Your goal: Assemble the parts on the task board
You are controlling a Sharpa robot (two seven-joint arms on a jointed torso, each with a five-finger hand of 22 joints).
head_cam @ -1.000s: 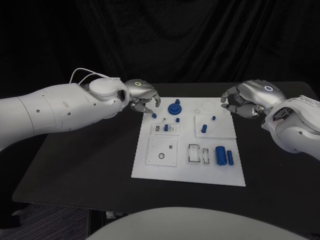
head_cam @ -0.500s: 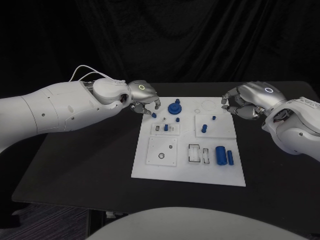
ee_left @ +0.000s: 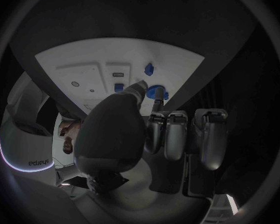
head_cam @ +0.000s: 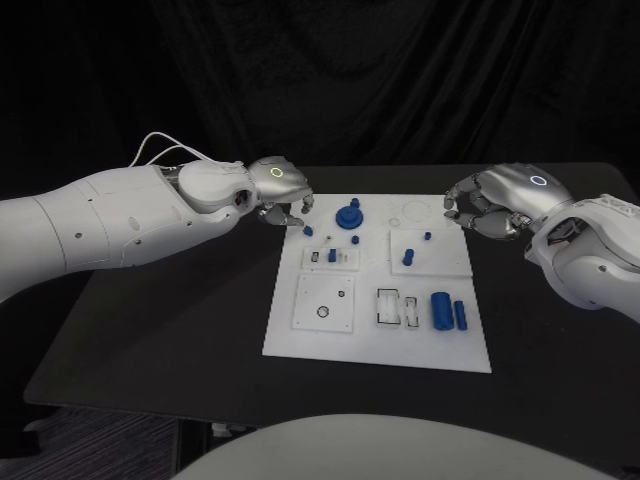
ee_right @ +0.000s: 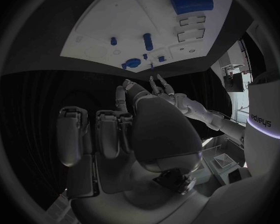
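I see the white board (head_cam: 378, 330) lying in the middle of the black desk (head_cam: 162, 320), with small blue parts (head_cam: 440, 309) lying and standing on it. My left robot hand (head_cam: 286, 197) hangs over the board's far left corner, holding nothing, with a small blue part (head_cam: 307, 230) on the board below its fingertips. My right robot hand (head_cam: 487, 207) hovers just beside the board's far right corner, fingers curled in and grasping nothing.

Small blue part (head_cam: 307, 230) on the board below left hand (head_cam: 283, 192) fingertips: shape too small to tell; not grasped.
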